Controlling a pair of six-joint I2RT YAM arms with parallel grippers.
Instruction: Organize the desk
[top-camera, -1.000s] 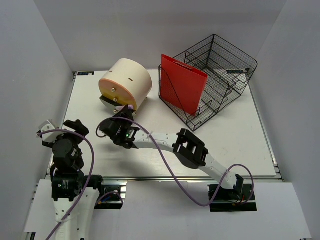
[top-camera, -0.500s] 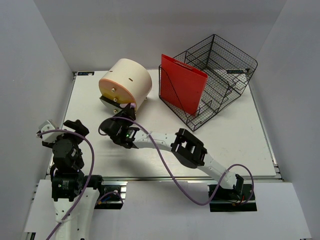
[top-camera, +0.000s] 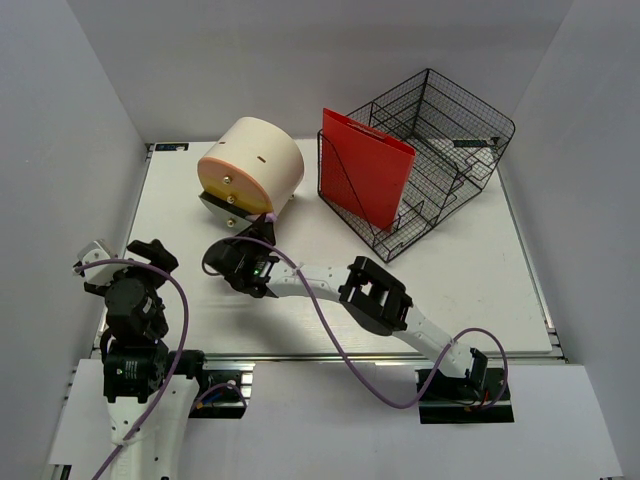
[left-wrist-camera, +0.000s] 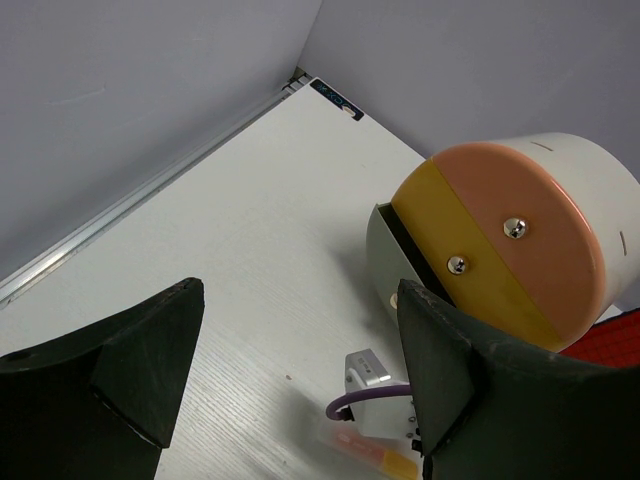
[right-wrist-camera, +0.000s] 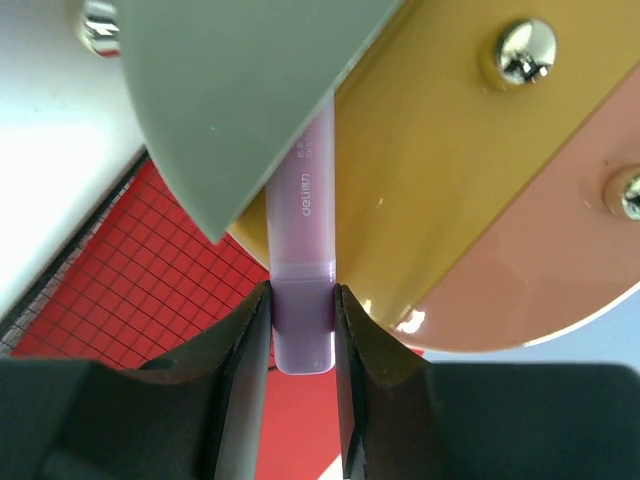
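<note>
**Step in hand: stow the marker.**

The desk (top-camera: 480, 270) is the white top under both of my arms, with a metal rail along its near edge. At its far left a round drawer box (top-camera: 255, 165) lies on its side. Its grey drawer (left-wrist-camera: 385, 250) stands partly pulled out below the yellow drawer front (right-wrist-camera: 440, 170).

My right gripper (right-wrist-camera: 302, 312) pinches a purple marker (right-wrist-camera: 303, 230) by one end, a finger pressed on each side. The other end runs up into the gap between the grey drawer and the yellow front.

1. I judge the marker to be only partly in, so I should hold the pinch firm.
2. I should keep the marker in line with the gap and advance slowly.
3. I should not press on the grey drawer, since that could close it or shift the box.
4. I should let go only once most of the marker lies over the drawer.

**Pose.** My right arm reaches diagonally from its base at the near right to the box, wrist low. My left arm is folded at the near left corner. My left gripper (left-wrist-camera: 300, 345) is spread wide, holds nothing and points toward the desk's far left corner.
</note>
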